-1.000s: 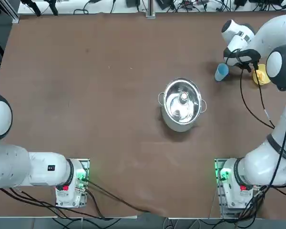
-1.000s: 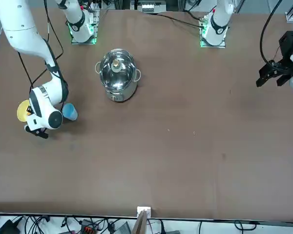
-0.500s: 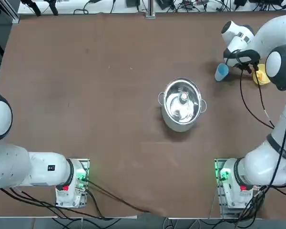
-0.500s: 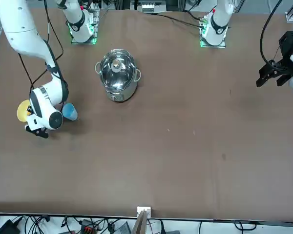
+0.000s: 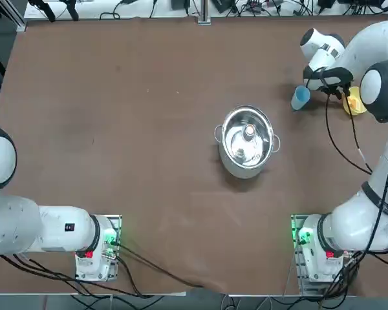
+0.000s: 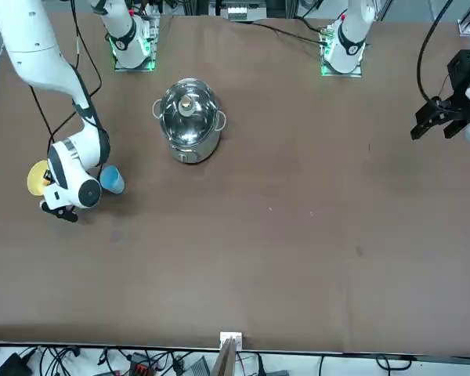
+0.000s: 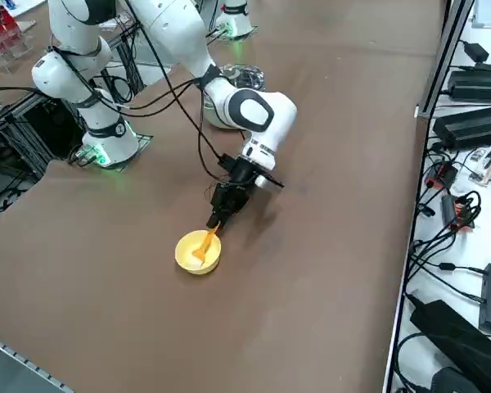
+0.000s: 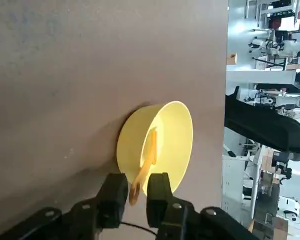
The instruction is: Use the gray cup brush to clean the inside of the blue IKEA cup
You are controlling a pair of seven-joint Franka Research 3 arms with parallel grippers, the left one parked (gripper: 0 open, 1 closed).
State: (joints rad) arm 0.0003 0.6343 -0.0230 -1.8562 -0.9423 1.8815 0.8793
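Observation:
The gray cup brush point(image 8: 149, 155), orange-tan here, leans in the yellow bowl point(image 8: 177, 125) with its handle end sticking out over the rim. My right gripper point(image 8: 137, 192) is low at that rim. Its two fingers point(image 8: 115, 192) stand close on either side of the handle end, with a narrow gap still showing. In the right side view the gripper point(image 7: 217, 214) points down at the brush point(image 7: 203, 243) in the bowl point(image 7: 188, 260). The blue IKEA cup point(image 5: 301, 97) stands upright beside the gripper, on the side away from the bowl point(image 5: 357, 107), and shows again in the front view point(image 6: 113, 181).
A steel pot point(image 5: 247, 141) with something inside stands at mid-table, well away from the cup. The table's right edge runs just beyond the yellow bowl. Cables hang from my right arm above the table near the bowl.
The right gripper's fingers have drawn closer together around the brush handle. The arm, cup, bowl and pot have stayed where they were.

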